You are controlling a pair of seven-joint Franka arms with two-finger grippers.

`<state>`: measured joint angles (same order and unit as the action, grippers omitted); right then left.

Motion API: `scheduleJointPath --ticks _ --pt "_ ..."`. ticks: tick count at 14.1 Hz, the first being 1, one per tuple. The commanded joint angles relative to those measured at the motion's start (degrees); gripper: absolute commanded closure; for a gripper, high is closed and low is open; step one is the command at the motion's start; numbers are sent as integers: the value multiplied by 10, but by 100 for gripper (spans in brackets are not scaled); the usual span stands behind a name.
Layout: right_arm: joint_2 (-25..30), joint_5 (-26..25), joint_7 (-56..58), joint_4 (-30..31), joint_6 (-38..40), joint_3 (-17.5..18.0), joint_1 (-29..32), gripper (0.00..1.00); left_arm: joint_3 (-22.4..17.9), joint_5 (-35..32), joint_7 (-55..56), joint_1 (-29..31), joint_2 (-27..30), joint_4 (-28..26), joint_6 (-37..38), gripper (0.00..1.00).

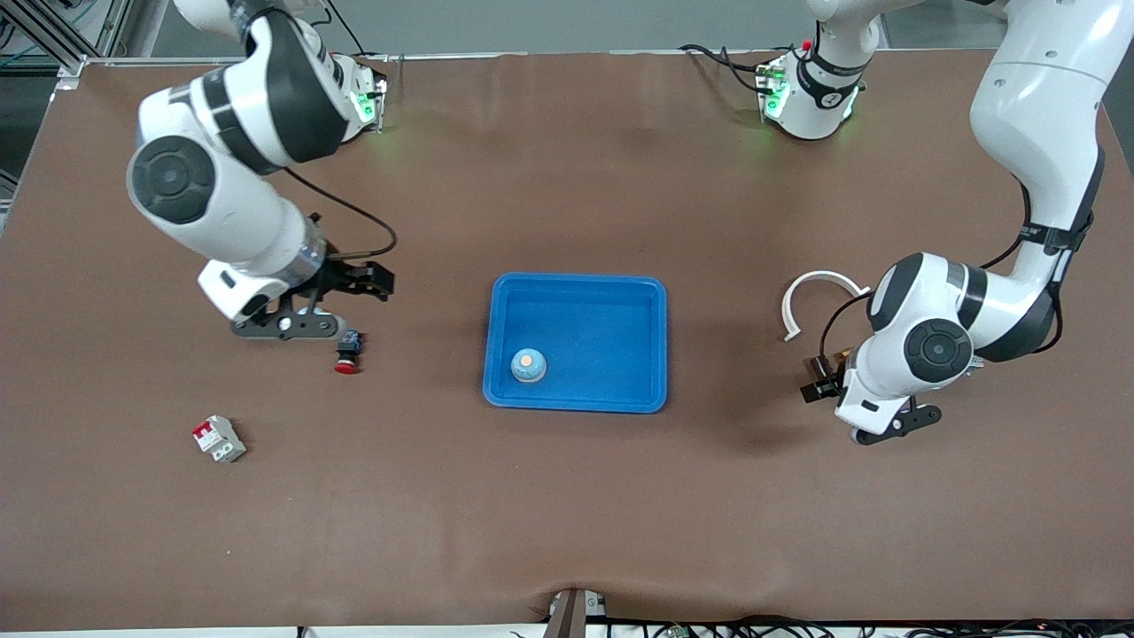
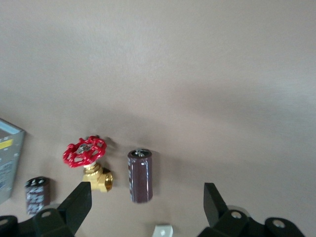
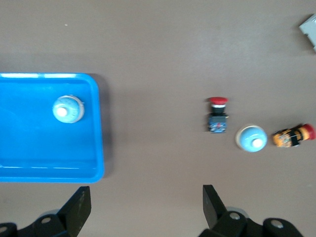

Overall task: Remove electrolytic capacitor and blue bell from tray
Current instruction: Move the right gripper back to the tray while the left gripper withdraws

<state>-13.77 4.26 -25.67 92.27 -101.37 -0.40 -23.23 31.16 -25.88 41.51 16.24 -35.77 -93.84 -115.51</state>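
Note:
A dark brown capacitor (image 2: 140, 175) lies on the brown table just ahead of my open left gripper (image 2: 144, 205), apart from both fingers. From the front camera that gripper (image 1: 895, 424) hangs low over the left arm's end of the table and the arm partly hides the capacitor. A pale blue bell (image 1: 528, 365) sits in the blue tray (image 1: 620, 310), in its corner nearer the camera and the right arm. A second bell (image 3: 252, 138) stands on the table near a red push button (image 3: 217, 116). My right gripper (image 1: 288, 325) hovers open and empty over that spot.
A red-handled brass valve (image 2: 89, 163), a smaller capacitor (image 2: 37, 195) and a grey box (image 2: 7, 158) lie by the capacitor. A white curved piece (image 1: 819, 297) lies by the left arm. A red-and-white breaker (image 1: 219, 439) sits nearer the camera than the button (image 1: 348, 353).

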Motion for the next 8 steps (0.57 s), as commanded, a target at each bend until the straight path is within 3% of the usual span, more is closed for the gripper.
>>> scheduleJointPath --ticks 1,8 --pt "-40 8 -82 -32 -35 -7 -34 0 23 -6 1 4 9 37 50 0" --pt "-109 0 -213 -48 -126 -7 -91 0 36 -3 -48 16 71 59 79 0"
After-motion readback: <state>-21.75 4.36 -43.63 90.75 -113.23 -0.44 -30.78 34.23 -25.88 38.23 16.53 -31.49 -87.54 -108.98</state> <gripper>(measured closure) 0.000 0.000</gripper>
